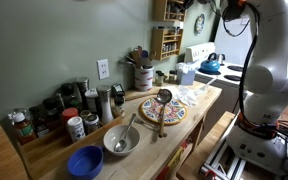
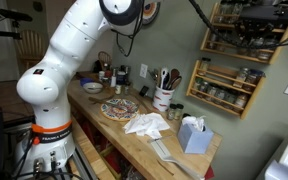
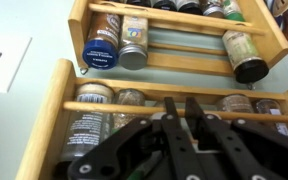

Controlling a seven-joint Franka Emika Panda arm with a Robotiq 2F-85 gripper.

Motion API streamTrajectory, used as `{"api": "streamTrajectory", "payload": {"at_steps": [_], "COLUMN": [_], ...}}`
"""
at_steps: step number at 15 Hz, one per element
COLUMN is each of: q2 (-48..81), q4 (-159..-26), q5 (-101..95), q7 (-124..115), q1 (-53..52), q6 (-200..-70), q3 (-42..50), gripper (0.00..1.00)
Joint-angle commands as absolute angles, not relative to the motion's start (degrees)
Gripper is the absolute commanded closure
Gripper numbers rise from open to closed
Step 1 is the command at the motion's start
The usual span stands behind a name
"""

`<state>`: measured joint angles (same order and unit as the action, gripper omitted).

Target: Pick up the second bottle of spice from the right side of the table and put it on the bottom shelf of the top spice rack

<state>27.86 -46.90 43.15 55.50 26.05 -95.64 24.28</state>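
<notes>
My gripper (image 3: 181,103) is high on the wall by two light wooden spice racks, and it also shows in an exterior view (image 2: 252,12). Its fingers are partly open with nothing visible between them. In the wrist view, the rack next to my fingers (image 3: 69,105) holds a row of jars. The farther rack (image 3: 189,43) holds a blue-lidded bottle (image 3: 100,52), a silver-lidded bottle (image 3: 133,48) and a dark-lidded bottle (image 3: 246,62). Both racks show in both exterior views (image 2: 246,45) (image 1: 166,42). Several spice bottles (image 1: 72,112) stand on the long light-wood table (image 1: 202,103).
On the table are a blue bowl (image 1: 85,161), a white bowl with a spoon (image 1: 121,139), a patterned plate with a ladle (image 1: 162,108), a utensil crock (image 2: 163,97), crumpled cloths (image 2: 146,124) and a tissue box (image 2: 192,134). A white stove with a blue kettle (image 1: 210,64) adjoins it.
</notes>
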Motion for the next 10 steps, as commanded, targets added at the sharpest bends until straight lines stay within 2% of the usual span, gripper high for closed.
{"api": "streamTrajectory", "payload": {"at_steps": [1,10], "q2": [28.8,28.5], "q4": [-45.3,-45.1], "q5": [44.1,46.6], "q7": [55.4,54.7], "q1": [26.8,26.9], "q6": [-97.3,-100.9], "q3": [24.2,23.6], "gripper": [1.00,1.00]}}
